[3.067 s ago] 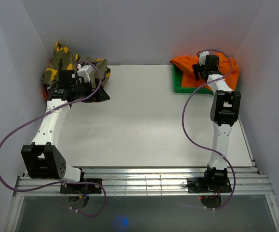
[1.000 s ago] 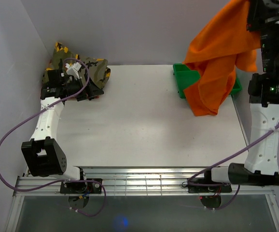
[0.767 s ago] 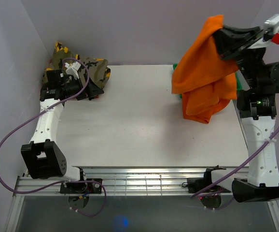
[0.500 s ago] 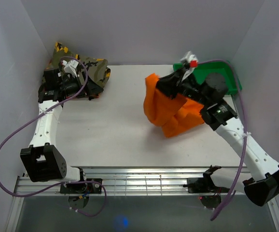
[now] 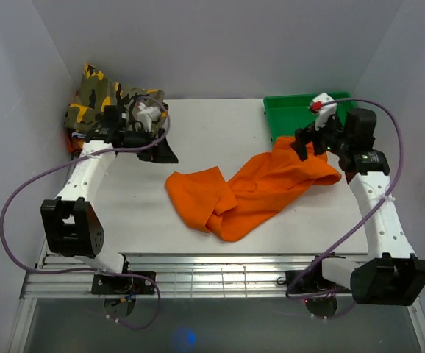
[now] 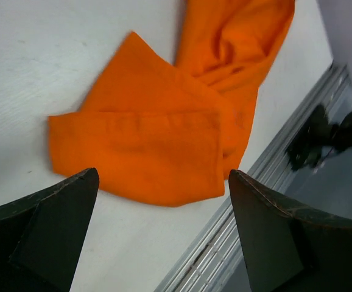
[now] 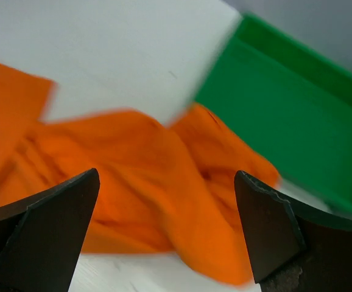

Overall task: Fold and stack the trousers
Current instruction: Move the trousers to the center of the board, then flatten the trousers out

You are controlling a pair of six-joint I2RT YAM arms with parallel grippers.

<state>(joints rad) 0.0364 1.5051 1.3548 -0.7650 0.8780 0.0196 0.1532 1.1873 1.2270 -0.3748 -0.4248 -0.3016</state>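
The orange trousers (image 5: 256,191) lie loose and crumpled across the middle and right of the table, one end partly folded over at the left (image 6: 145,146). My right gripper (image 5: 301,147) hovers open over their right end, beside the green bin; its wrist view shows rumpled orange cloth (image 7: 133,176) below the spread jaws (image 7: 167,175). My left gripper (image 5: 159,149) is open at the back left, just past the camouflage garment. It looks down on the trousers' left end, with nothing between its jaws (image 6: 164,175).
A green bin (image 5: 293,118) stands at the back right, its inside (image 7: 285,103) showing no contents. A camouflage garment (image 5: 95,95) sits in the back left corner. Metal rails (image 5: 220,268) run along the table's near edge. White walls close in three sides.
My right gripper swung the trousers down from above the bin and let go; they now lie spread on the table. My left gripper has moved slightly right, still beside the camouflage garment.
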